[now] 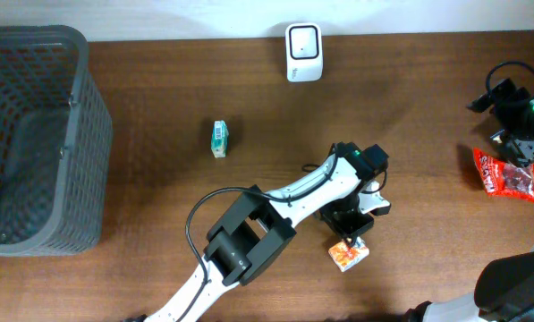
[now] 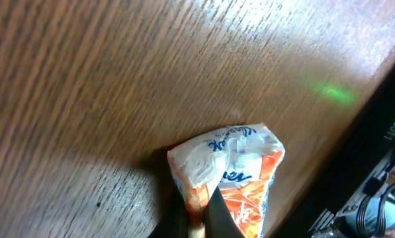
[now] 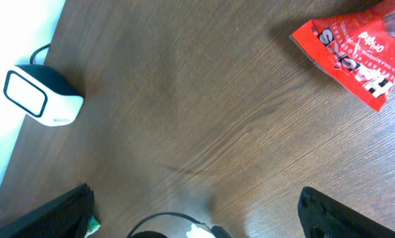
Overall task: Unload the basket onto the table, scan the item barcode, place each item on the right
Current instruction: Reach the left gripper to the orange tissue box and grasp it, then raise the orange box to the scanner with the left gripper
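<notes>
At wrist, left fingers [image 2: 215, 219] pinch orange packet [image 2: 240, 158]; overhead hides grip; right fingers [image 3: 346, 215] spread.

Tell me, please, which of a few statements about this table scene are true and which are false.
1. The scanner stands near the far edge of the table. True.
2. The orange packet lies in the basket. False: it lies on the table at the left gripper, whose jaws are closed on its edge.
3. The right gripper is open and empty. True.
4. The green box touches the scanner. False: they lie well apart.
5. The red packet sits beside the basket. False: it is on the opposite side, by the right gripper.
</notes>
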Robot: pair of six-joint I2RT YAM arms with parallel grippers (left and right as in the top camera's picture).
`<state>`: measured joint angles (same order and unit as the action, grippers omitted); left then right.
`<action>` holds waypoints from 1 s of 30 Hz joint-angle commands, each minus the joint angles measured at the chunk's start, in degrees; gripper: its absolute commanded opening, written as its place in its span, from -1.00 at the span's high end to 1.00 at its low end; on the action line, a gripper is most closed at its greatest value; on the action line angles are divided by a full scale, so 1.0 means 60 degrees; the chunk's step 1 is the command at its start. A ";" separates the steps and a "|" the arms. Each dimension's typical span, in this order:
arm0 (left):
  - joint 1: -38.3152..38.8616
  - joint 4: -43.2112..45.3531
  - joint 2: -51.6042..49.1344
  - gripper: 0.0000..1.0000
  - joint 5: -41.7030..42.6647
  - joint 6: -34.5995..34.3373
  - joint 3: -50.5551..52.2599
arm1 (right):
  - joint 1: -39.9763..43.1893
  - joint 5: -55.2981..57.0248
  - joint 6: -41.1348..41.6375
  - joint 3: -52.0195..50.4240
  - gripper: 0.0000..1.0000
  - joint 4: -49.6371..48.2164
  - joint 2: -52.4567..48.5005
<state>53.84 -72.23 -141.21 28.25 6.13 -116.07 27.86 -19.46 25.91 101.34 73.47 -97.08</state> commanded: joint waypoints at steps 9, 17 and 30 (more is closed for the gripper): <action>-0.1075 0.0342 -0.0321 1.00 -1.1431 -0.1920 -0.3639 | -0.0018 -0.0040 -0.0033 -0.0015 -0.96 0.0011 -0.0025; -0.1530 0.2798 -0.0415 1.00 -1.2047 -0.1912 -0.2481 | -0.0018 -0.0040 -0.0033 -0.0015 -0.97 0.0011 -0.0025; -0.1355 0.3978 -0.0361 0.46 -1.0947 -0.1530 -0.0499 | -0.0018 -0.0040 -0.0033 -0.0015 -0.97 0.0011 -0.0025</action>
<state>44.97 -47.29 -143.17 -45.12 -3.01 -118.89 27.86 -19.59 25.91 101.34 73.47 -97.08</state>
